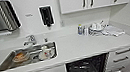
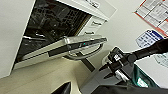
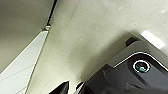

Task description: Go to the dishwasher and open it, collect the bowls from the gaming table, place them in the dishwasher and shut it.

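Below the white worktop [image 1: 83, 47], to the right of the sink [image 1: 7, 63], the dishwasher [image 1: 86, 68] is seen standing open, its dark interior with wire racks exposed beside the white drawers [image 1: 123, 55]. From the left wrist view, its brushed-steel door [image 2: 75, 45] is shown partly lowered, the long top edge with the bar handle [image 2: 85, 53] lying across the opening and facing outward into the room. Whether either tool is clenched or released cannot be told.

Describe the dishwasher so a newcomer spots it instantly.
Start at the long white countertop with the steel sink. Right of the sink, below the counter, sits the dishwasher: door open, dark interior with racks, unlike the white drawers with dark bar handles beside it.
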